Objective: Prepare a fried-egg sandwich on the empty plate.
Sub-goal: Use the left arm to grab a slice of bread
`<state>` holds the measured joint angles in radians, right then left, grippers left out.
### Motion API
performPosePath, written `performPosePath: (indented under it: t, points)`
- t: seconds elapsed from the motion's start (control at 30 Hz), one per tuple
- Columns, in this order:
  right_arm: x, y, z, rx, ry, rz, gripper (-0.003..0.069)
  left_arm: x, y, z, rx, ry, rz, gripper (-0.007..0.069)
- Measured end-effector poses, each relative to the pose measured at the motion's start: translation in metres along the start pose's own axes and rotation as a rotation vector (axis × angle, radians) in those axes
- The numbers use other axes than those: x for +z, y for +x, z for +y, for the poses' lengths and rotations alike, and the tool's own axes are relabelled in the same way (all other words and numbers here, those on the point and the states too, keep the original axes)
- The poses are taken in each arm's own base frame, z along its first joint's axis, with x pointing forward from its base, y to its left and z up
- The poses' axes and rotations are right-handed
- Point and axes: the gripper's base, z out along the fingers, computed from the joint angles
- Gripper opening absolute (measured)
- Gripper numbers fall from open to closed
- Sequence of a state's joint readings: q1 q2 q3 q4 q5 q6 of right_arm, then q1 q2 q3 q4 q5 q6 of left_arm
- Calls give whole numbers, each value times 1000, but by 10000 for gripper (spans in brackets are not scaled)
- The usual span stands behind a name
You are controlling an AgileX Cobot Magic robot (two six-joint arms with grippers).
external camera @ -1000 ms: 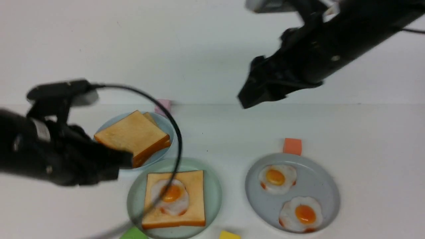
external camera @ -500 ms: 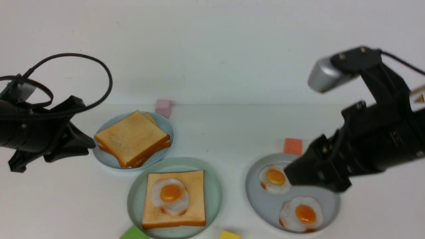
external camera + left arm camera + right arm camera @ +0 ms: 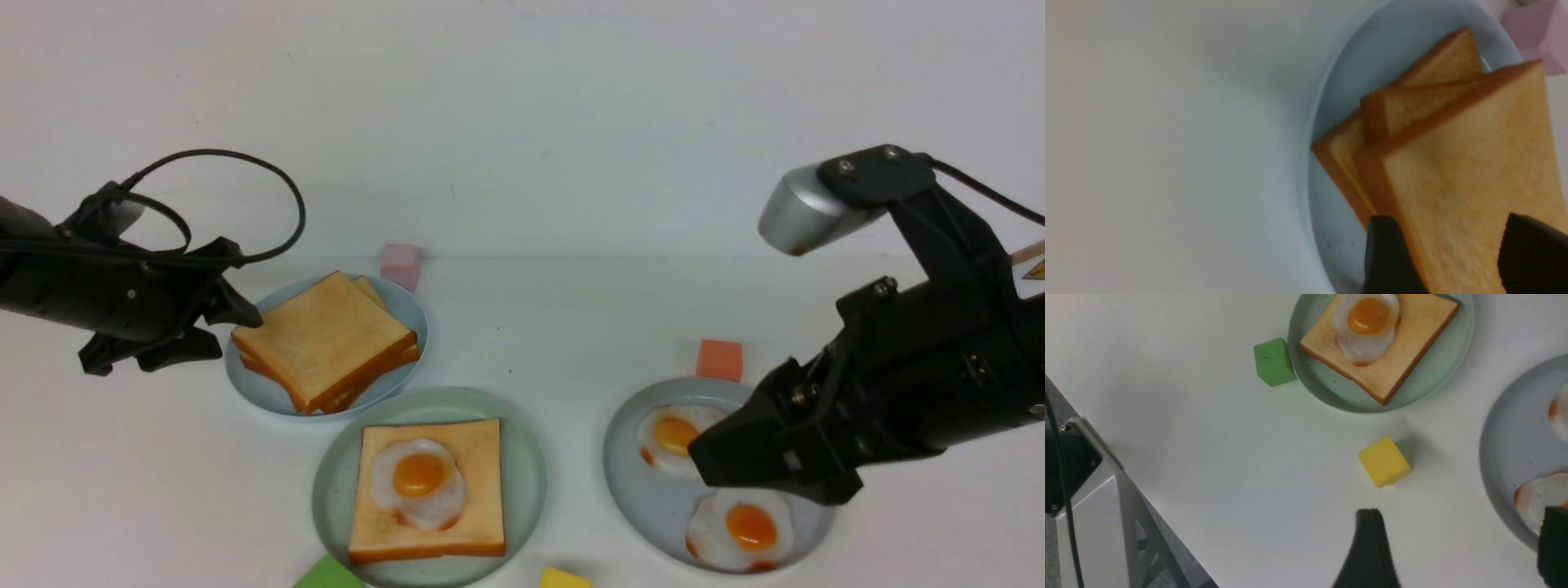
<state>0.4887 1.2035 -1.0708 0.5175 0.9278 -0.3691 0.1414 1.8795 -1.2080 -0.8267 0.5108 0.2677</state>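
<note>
Since the sandwich point(image 3: 426, 488) on the mint plate point(image 3: 529, 482), nearest the robot between a green block point(image 3: 326, 574) and a yellow block point(image 3: 563, 579), is only one toast with an egg on it, the step in hand looks to be fetching its top slice. To the right, the right claw point(image 3: 709, 467) hangs wide and empty over the grey plate point(image 3: 637, 498) and its two spare eggs; it would do best to keep clear. Farther back on the left, the pile point(image 3: 326, 339) rests on the blue plate point(image 3: 253, 392). The left claw point(image 3: 238, 336) is at its corner, jaws parted, gripping nothing. Its fingers point(image 3: 1388, 257) flank the uppermost slice's edge, though whether they bracket that slice alone cannot be told. A good grasp would take only that slice by the crust, lift it level, and lower it squarely over the egg before letting go.
</note>
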Motion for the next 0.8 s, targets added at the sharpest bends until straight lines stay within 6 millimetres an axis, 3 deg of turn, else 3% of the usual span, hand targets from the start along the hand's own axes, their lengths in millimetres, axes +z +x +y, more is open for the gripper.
performPosePath:
  t: [0.23, 0.53, 0.67, 0.8]
  points:
    - [0, 0, 1, 4, -6, -2, 528, 22, -9, 7, 0, -17, -6, 383]
    - [0, 0, 1, -12, -8, -4, 528, 32, -9, 9, -22, -2, 2, 373]
    - [0, 0, 1, -13, -7, -5, 528, 32, -9, 9, -1, 1, 1, 313]
    - [0, 0, 1, -15, -9, -2, 528, 32, -9, 9, 3, 4, 0, 178]
